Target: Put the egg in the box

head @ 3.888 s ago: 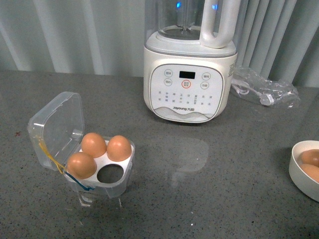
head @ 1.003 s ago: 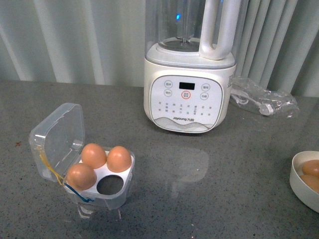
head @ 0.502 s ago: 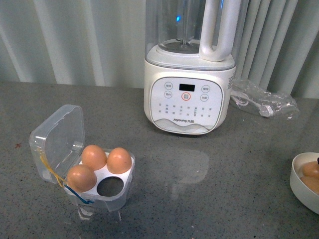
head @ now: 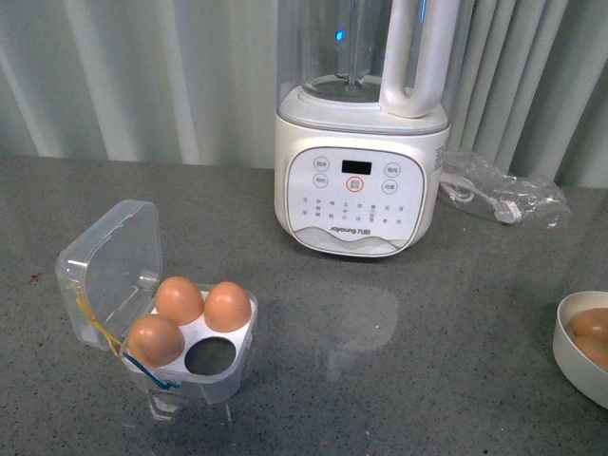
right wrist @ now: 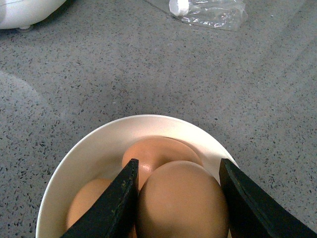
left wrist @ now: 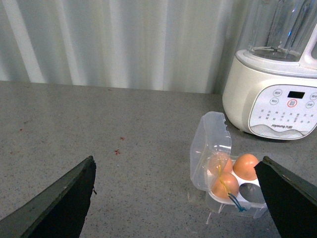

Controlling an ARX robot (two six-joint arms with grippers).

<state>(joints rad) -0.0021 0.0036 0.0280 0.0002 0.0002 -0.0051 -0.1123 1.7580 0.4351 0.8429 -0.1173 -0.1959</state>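
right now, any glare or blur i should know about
front view: sharp, with a soft pale reflection of the blender on the glossy countertop; left wrist view: near fingers dark and soft-edged, box lid glinting; right wrist view: close egg slightly soft.

The table [head: 427, 361] looks like grey speckled stone, polished enough to carry a faint sheen under the blender [head: 359, 180], whose body is glossy white plastic below a clear jug [head: 323, 47]. The box [head: 104, 252] is thin clear plastic with a white plastic tray [head: 195, 326]. The egg [right wrist: 182, 203] has a smooth, dull orange-brown shell. The bowl [right wrist: 89, 148] is smooth and white; plastic or glazed, I cannot tell. The clear plastic bag [head: 503, 185] is crinkled and shiny. The curtain [head: 142, 76] is pale pleated cloth. The right gripper [right wrist: 178, 168] has matt black fingers [right wrist: 111, 210].
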